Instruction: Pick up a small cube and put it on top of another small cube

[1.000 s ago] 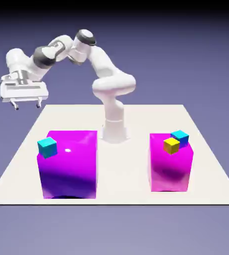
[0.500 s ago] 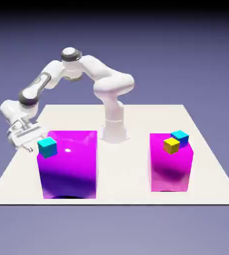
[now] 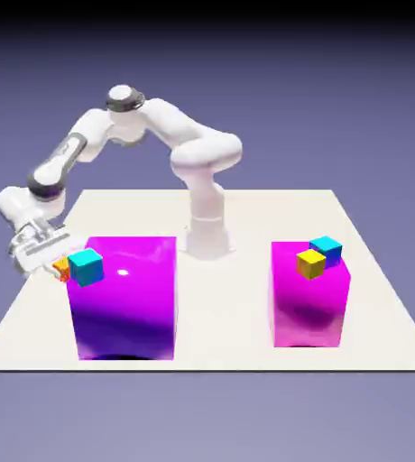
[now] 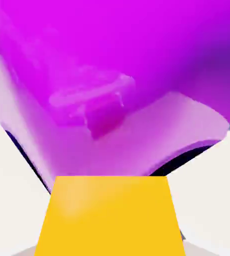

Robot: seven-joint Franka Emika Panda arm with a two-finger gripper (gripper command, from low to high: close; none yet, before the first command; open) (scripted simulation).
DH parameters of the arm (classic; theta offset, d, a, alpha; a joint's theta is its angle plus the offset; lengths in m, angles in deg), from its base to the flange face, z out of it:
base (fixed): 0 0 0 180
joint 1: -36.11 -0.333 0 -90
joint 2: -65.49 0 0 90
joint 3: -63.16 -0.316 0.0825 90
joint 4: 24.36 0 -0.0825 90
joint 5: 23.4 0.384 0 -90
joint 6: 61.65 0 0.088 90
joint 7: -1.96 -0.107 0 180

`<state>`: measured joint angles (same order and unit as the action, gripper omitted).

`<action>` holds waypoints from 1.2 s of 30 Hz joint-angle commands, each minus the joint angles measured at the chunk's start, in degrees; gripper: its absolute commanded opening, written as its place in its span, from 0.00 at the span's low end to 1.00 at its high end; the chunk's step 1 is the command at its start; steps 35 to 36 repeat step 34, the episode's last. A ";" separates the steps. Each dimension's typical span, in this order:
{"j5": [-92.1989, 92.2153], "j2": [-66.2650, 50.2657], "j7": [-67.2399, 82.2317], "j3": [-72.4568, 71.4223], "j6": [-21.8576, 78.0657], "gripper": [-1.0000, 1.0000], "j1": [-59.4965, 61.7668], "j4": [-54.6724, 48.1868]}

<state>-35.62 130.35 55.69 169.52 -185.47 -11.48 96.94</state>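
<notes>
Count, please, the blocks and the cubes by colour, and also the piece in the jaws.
Large magenta blocks: 2
Cyan cube: 1
Blue cube: 1
Yellow cube: 1
Orange-yellow piece in the jaws: 1
Total: 6

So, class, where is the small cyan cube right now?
In the exterior view, the small cyan cube is at the left, by the large magenta block's upper left corner.

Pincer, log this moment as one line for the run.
pincer: shut on orange-yellow cube | place: beside cyan cube, exterior view's left | contact between cubes: unclear | stack: not yet made
</notes>
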 commanded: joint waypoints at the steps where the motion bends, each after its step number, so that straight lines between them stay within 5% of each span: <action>1: 2.53 -1.89 -2.01 -1.73 -2.19 0.00 -1.66 0.16; 8: 19.57 -14.67 -15.54 -13.98 -16.75 0.00 -13.72 1.91; 22: 29.97 -17.42 -14.64 -35.02 -25.83 0.00 -42.79 24.69; 31: 29.84 -16.29 -9.99 -25.86 -34.67 0.00 -55.95 26.27; 32: 29.84 -16.29 -9.99 -25.86 -34.67 1.00 -55.95 26.27; 36: 29.64 -16.26 -10.48 -27.29 -33.07 1.00 -53.88 26.19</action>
